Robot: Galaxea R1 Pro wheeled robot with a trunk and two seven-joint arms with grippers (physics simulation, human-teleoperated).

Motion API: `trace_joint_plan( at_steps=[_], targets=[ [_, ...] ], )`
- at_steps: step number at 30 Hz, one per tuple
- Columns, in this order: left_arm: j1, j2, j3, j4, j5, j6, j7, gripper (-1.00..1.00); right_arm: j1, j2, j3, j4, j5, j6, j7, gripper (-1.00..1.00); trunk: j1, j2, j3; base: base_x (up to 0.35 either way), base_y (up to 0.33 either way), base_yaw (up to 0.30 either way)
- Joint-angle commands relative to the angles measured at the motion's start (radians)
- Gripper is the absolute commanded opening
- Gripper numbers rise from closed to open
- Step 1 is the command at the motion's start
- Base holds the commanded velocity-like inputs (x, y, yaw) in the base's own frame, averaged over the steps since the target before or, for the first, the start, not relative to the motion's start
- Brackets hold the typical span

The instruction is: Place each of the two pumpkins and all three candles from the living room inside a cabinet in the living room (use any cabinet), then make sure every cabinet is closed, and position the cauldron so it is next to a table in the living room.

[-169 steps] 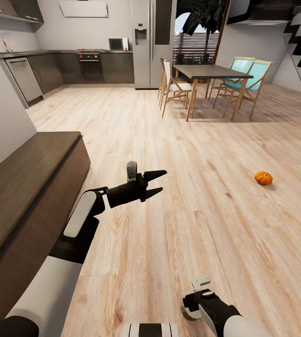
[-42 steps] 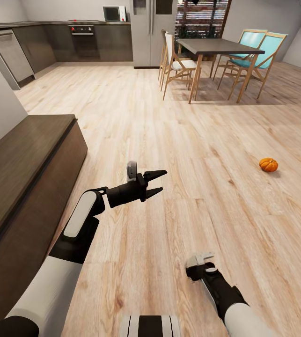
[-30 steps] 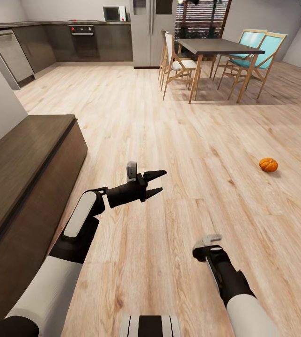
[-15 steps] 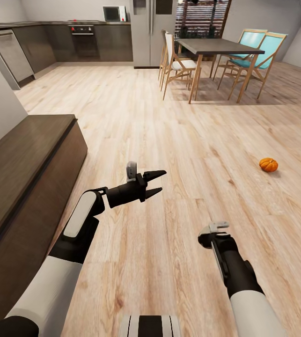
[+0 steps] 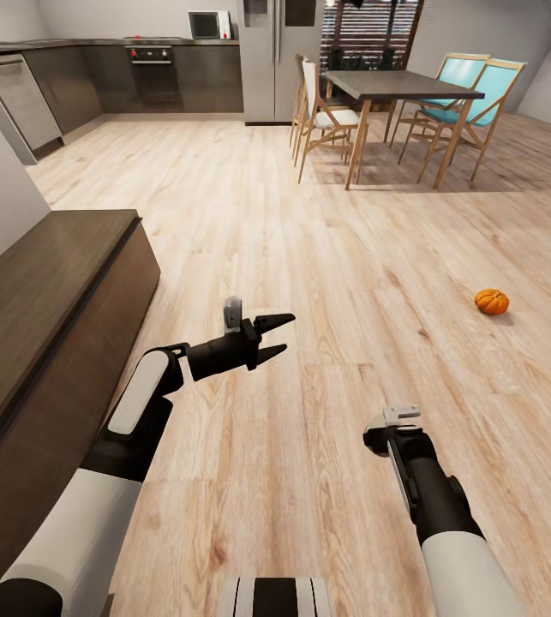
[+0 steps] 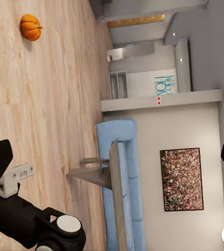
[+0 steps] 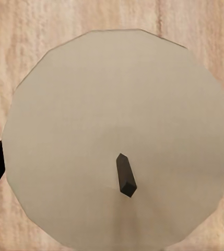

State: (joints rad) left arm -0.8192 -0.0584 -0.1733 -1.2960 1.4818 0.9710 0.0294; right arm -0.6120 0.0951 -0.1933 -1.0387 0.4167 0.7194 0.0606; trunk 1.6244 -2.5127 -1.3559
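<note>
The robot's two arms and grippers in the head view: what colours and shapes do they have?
Both arms have glossy white shells on the upper segments and black forearms and joints. The left gripper ends in two black, pointed, wedge-shaped fingers, with a small grey block mounted on the wrist above them. The right gripper shows a light grey bracket on a black wrist.

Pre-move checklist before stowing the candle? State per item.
1. Left gripper free: ok, jaws open, nothing between them.
2. Right gripper hold on the candle: ok. The right wrist view looks straight down on the candle's top and wick, and only slivers of the fingers show at its sides.
3. Cabinet ready to receive: not ok, no drawer is pulled out on the part in view.
4. Cabinet within reach: ok, probably. It sits close by the left arm.
5. Pumpkin located: ok, on the floor, well apart from both arms.
</note>
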Motion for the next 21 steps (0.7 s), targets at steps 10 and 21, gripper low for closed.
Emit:
trace_joint_plan(
  at_steps=[10, 21],
  targets=[
    [0.0, -0.001, 0.0, 0.0, 0.005, 0.0, -0.002, 1.0, 0.0, 0.0, 0.0, 0.001, 0.0, 0.0, -0.001, -1.0, 0.0, 0.0, 0.0, -0.067, 0.0, 0.0],
    [0.0, -0.001, 0.0, 0.001, 0.007, 0.0, -0.002, 1.0, 0.0, -0.002, 0.0, 0.002, 0.0, -0.002, -0.001, -1.0, 0.0, 0.0, 0.0, -0.003, 0.0, 0.089]
  ],
)
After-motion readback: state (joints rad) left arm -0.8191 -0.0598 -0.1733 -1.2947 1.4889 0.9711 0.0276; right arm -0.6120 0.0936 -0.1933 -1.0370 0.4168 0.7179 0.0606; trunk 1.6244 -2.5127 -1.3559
